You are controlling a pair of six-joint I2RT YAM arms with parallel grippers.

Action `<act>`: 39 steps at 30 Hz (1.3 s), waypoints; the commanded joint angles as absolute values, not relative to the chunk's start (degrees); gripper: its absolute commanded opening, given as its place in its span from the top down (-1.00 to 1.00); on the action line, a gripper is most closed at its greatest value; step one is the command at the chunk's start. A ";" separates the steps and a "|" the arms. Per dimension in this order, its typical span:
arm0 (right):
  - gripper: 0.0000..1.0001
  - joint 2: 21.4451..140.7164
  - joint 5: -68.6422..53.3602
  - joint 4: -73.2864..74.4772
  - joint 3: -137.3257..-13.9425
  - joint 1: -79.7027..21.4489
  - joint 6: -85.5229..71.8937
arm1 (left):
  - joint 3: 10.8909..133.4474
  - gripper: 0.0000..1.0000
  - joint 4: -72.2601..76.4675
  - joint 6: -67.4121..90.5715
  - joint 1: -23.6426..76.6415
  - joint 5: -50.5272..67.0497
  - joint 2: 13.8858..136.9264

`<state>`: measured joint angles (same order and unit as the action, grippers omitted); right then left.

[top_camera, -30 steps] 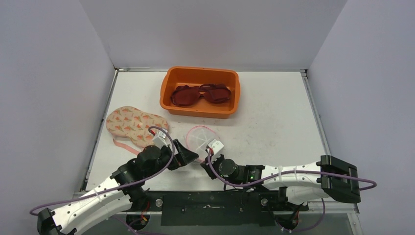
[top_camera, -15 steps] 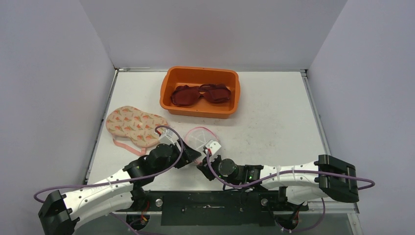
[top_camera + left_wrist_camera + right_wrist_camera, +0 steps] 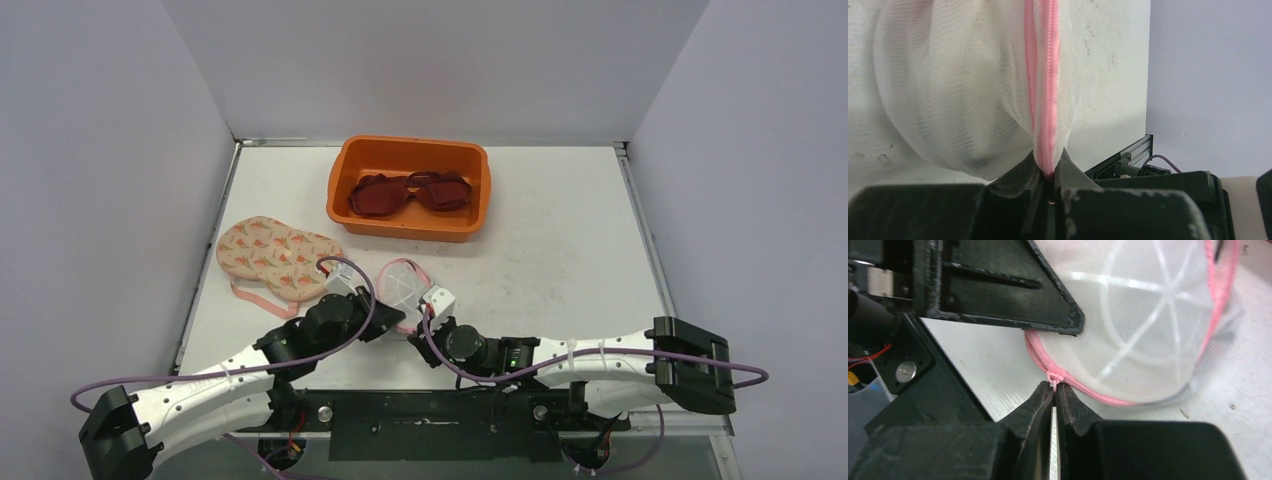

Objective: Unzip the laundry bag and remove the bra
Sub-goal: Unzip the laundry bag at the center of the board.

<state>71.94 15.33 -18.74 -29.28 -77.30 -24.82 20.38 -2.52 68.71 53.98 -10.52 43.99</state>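
Laundry bag (image 3: 404,281) braced for unzipping
Left gripper (image 3: 1048,176) clamps the zipper seam (image 3: 1047,75) as anchor; right gripper (image 3: 1054,390) pinches the pull tab (image 3: 1052,376).

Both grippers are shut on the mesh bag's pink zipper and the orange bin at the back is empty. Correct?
No. The orange bin is not empty: the top view shows a dark red bra lying in it. The rest stands: the left gripper and the right gripper are each shut on the pink zipper of the mesh bag.
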 commanded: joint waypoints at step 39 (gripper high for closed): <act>0.89 57.46 14.48 -20.77 -24.45 -75.58 -25.27 | 24.13 0.84 24.49 55.57 36.39 26.92 64.50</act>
